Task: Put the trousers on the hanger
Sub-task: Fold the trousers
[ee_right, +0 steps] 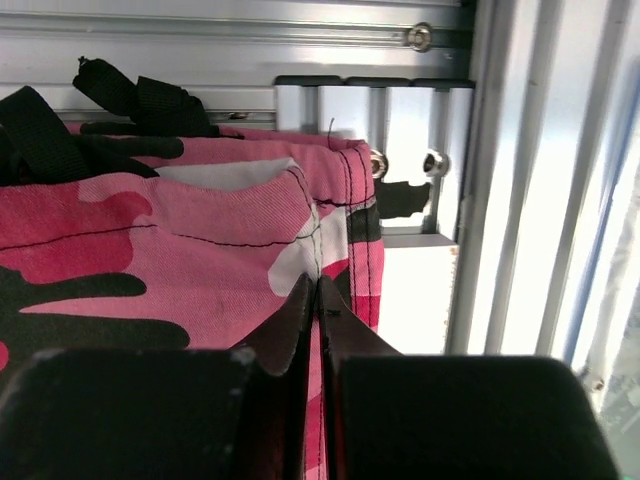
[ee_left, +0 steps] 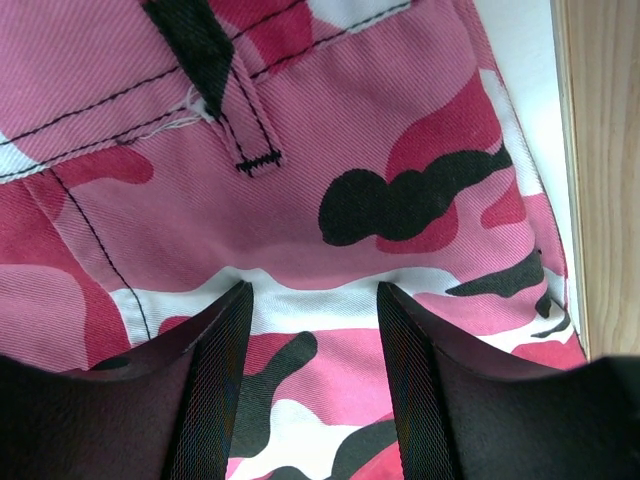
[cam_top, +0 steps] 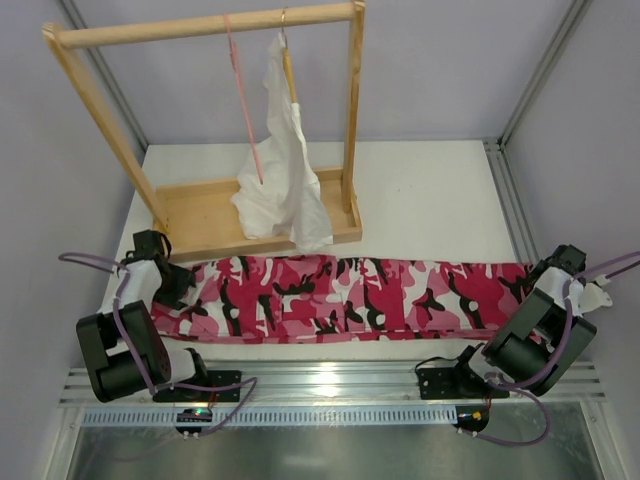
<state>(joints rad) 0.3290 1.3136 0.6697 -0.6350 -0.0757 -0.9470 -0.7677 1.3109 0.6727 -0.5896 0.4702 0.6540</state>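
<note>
Trousers (cam_top: 340, 298) lie flat across near table (cam_top: 430, 200), in front of rack (cam_top: 205, 28). Pink hanger (cam_top: 245, 110) hangs on the rack, well apart. Left gripper (ee_left: 315, 290): fingers apart over waist end. Right gripper (ee_right: 318, 282): fingers pinched together on leg hem.

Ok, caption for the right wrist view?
Right gripper shut on the hem of the trousers, beside the metal frame.
</note>
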